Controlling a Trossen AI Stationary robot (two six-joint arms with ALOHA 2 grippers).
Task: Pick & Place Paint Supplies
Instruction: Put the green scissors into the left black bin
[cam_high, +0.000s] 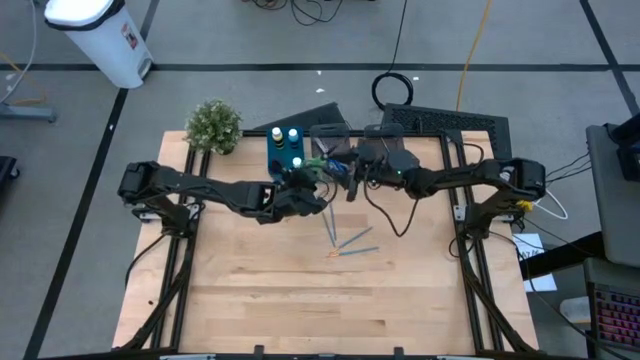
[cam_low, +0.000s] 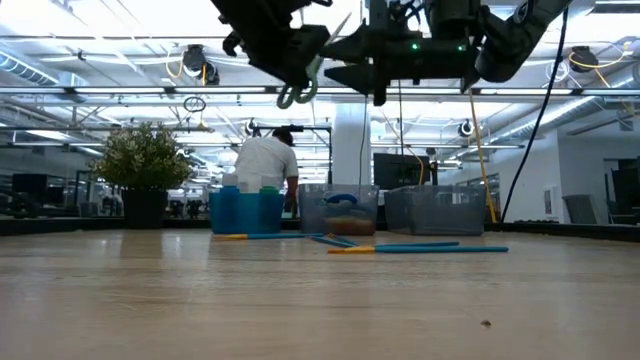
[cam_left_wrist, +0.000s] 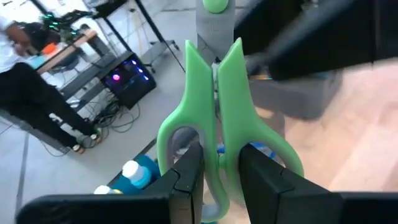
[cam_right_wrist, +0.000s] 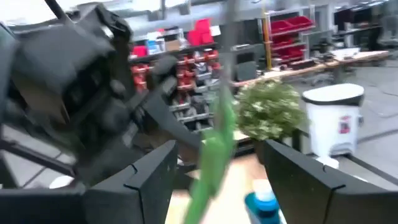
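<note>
Green scissors: blade tips out of frame past top edge of left wrist view, handle loops cut by left gripper fingers. In right wrist view scissors motion-blurred, shape unclear. Contents of grey bins too murky to ID. Brushes too thin to count in high view. Person partly hidden behind blue bin.

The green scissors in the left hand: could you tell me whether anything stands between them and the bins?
The left hand grips the green scissors in the air, and the open right hand straddles their blade end, between them and the grey bin.
</note>
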